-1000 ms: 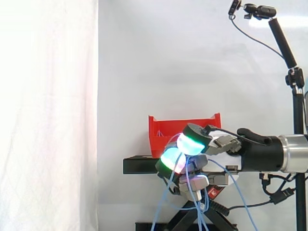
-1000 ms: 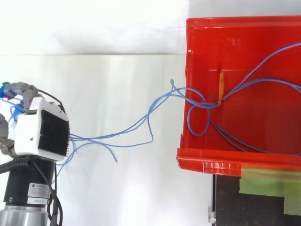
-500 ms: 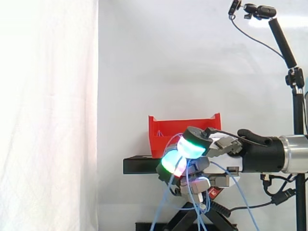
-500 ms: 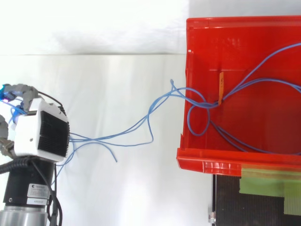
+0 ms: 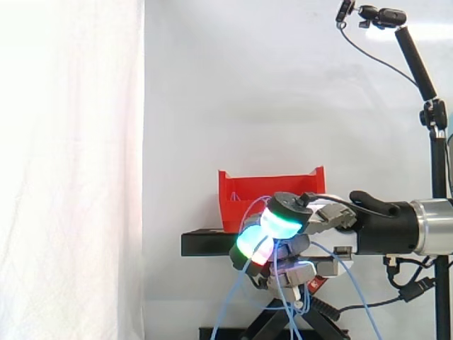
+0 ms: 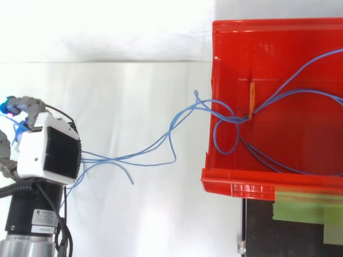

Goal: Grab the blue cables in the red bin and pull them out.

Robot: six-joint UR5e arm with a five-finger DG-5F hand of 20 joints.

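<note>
While fingers [image 5: 284, 222] grip them, thin blue cables [image 6: 234, 119] dangle, looped.

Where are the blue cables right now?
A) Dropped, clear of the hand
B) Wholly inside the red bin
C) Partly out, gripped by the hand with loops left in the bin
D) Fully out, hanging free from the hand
C: in the top view the blue cables run from the hand across the gap and over the wall of the red bin, with loops lying inside it.
</note>
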